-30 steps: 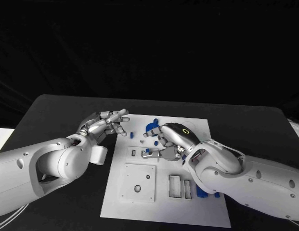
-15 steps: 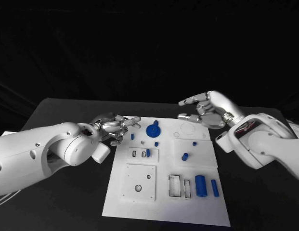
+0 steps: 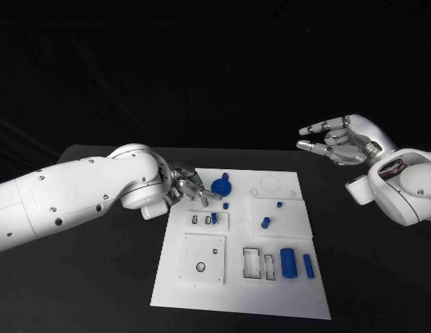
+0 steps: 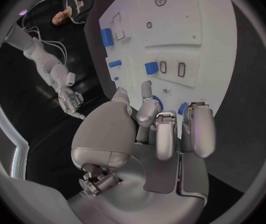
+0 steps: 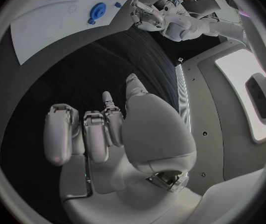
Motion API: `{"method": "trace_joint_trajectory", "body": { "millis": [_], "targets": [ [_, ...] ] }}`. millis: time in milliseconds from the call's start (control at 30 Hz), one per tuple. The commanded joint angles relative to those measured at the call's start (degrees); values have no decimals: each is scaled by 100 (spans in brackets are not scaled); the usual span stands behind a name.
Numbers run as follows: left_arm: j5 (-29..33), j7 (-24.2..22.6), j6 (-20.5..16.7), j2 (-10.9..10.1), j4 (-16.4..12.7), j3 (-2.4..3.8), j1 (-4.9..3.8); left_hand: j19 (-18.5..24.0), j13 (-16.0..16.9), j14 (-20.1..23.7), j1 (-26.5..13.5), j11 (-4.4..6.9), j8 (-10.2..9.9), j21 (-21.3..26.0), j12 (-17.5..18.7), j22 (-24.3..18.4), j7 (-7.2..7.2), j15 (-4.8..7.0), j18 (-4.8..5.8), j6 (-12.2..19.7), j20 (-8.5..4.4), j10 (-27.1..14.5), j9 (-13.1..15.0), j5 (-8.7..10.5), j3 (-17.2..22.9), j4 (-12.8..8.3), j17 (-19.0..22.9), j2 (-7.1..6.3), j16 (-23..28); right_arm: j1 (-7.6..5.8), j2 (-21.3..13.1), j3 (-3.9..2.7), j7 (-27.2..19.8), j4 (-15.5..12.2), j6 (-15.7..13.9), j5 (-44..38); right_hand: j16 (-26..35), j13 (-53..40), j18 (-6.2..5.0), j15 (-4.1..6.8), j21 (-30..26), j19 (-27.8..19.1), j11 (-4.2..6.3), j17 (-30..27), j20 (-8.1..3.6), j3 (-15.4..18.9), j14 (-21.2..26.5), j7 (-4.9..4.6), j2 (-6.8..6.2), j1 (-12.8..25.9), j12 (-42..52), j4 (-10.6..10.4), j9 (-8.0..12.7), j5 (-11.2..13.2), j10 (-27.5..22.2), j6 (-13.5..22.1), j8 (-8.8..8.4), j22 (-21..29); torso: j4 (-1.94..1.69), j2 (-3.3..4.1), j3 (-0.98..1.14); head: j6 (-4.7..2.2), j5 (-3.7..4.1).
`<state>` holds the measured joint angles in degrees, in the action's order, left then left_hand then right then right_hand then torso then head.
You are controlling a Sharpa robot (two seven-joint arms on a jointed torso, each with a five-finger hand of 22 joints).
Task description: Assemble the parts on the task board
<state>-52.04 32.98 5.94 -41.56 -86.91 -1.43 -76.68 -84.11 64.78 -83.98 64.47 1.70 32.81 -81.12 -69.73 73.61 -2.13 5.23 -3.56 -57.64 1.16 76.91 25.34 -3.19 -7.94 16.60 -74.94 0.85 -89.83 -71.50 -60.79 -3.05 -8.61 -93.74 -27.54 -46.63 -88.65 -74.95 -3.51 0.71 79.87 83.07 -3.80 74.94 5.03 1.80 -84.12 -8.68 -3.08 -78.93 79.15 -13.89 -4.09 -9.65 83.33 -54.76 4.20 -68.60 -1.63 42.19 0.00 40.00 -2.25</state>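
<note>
Now the left hand (image 3: 187, 187) hovers empty, fingers apart, over the task board's (image 3: 237, 291) far-left edge; right hand (image 3: 337, 142) raised, loosely spread, empty.

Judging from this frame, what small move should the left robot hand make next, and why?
Probably lower the left robot hand onto the blue gear beside its fingertips. It looks empty there at the board's far edge, while the right robot hand is raised off to the side, empty.

Both robot hands (image 3: 188, 186) (image 3: 337, 141) empty, fingers apart
</note>
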Motion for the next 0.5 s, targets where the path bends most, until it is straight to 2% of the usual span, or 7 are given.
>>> {"method": "trace_joint_trajectory", "body": {
  "millis": [33,100,200,500],
  "targets": [
    [-1035,456,748,188,151,-14,-51,-188,54,-602,-163,29,195,-44,-51,80,17,31,65,123,-52,34,221,42,-174,15,-1506,-59,-17,-5,1,1,7,27,195,109,21,-729,-64,3,-42,-43,6,1257,-6,9,-524,-4,53,-1,-39,50,0,-50,-34,-50,25,10,11,-36,41,27,-12],
    [-1151,484,822,319,249,-28,-84,-196,87,-602,-221,44,305,-72,-78,130,34,48,74,191,-69,44,351,44,-264,11,-1506,-57,-17,-6,-3,3,29,46,207,86,21,-728,-65,3,-43,-43,6,1256,-7,14,-524,-4,54,0,-38,55,1,-63,-34,-50,24,11,0,-37,39,41,-2],
    [-1249,508,886,461,355,-44,-119,-211,134,-602,-270,61,385,-110,-119,198,45,55,84,233,-85,69,446,52,-334,17,-1506,-62,-17,-7,-4,6,51,72,221,55,22,-727,-64,3,-41,-42,7,1256,-7,19,-523,-4,54,2,-39,59,1,-74,-34,-51,24,8,10,-44,53,53,-21],
    [-1332,557,1114,737,545,-79,-165,-223,177,-602,-288,75,484,-144,-154,260,60,70,95,304,-100,88,576,52,-400,12,-1506,-26,-17,-8,29,14,99,139,248,-20,23,-728,-64,4,-43,-42,7,1254,-8,25,-523,-3,54,4,-38,63,1,-88,-33,-52,24,10,3,-31,33,65,-38]
  ]
}}
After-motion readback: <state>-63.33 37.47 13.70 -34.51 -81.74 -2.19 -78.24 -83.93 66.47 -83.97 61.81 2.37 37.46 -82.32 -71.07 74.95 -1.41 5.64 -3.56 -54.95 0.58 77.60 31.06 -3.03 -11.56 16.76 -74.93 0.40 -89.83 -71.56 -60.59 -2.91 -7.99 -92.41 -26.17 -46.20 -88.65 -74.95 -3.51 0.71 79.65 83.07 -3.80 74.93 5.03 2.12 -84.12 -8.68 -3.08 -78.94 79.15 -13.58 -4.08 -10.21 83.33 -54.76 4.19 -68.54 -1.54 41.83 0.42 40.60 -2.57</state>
